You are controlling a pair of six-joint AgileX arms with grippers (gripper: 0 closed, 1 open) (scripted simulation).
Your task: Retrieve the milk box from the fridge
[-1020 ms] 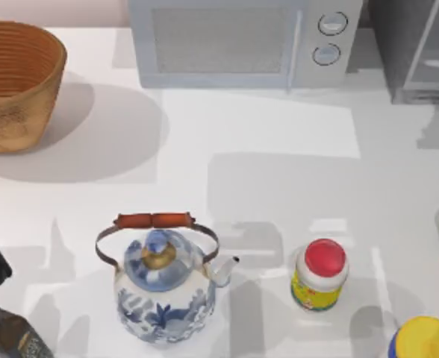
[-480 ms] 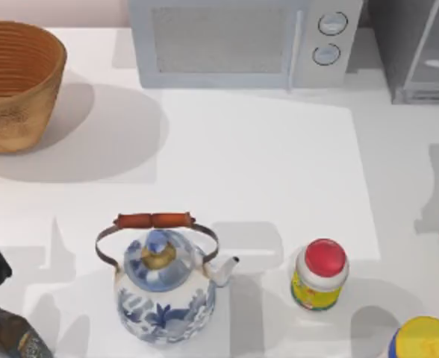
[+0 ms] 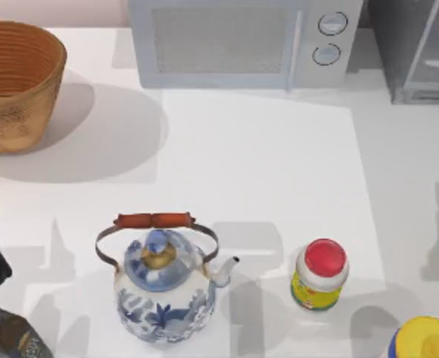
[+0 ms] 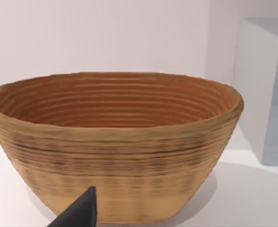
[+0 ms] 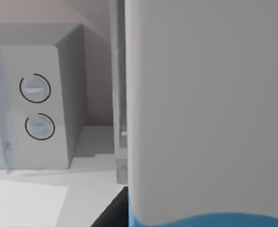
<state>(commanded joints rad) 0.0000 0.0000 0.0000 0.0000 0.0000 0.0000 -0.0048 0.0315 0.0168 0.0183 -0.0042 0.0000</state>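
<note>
Pale carton wall, blue band low: milk box sitting upright right against right wrist camera, fridge at table's right rear; right arm nearer; grip unclear; left arm idling by basket.

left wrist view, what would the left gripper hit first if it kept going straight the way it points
Most likely the woven tan wicker basket. It stands directly ahead of the dark fingertip of the left gripper, on the white table, with nothing between them. How far off it is cannot be judged.
</note>
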